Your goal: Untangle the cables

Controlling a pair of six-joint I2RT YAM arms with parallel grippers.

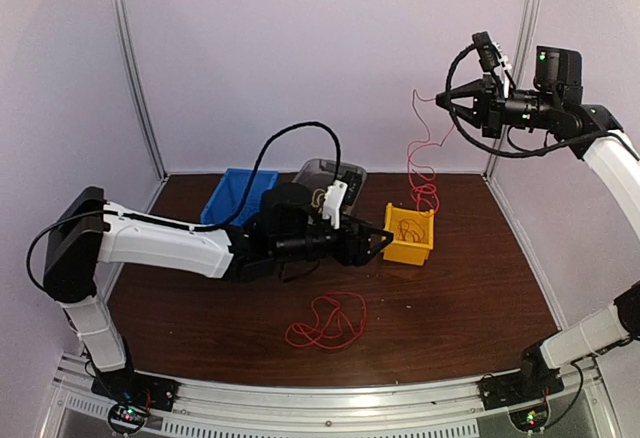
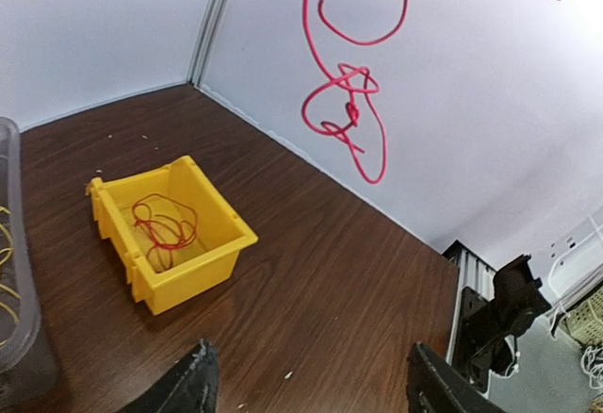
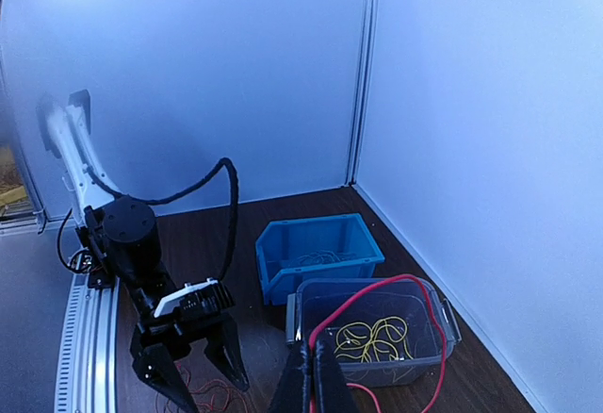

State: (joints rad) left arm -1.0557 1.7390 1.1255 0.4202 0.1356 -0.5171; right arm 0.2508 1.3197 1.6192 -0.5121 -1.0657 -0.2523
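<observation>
My right gripper (image 1: 441, 98) is raised high at the right, shut on a red cable (image 1: 424, 153) that hangs in loops down to just above the yellow bin (image 1: 408, 253). In the right wrist view its fingers (image 3: 312, 349) are pressed together on that red cable (image 3: 411, 278). In the left wrist view the same cable (image 2: 349, 102) dangles in mid-air. Another red cable (image 2: 162, 223) lies inside the yellow bin (image 2: 188, 281). A further red cable (image 1: 325, 323) is coiled loose on the table. My left gripper (image 1: 388, 241) is well above the table near the yellow bin, open and empty (image 2: 311, 389).
A blue bin (image 1: 232, 203) stands at the back left with thin cables in it. Beside it, a clear grey container (image 1: 320, 170) holds yellow cables (image 3: 373, 338). White walls close the back and sides. The arms' rail runs along the near edge.
</observation>
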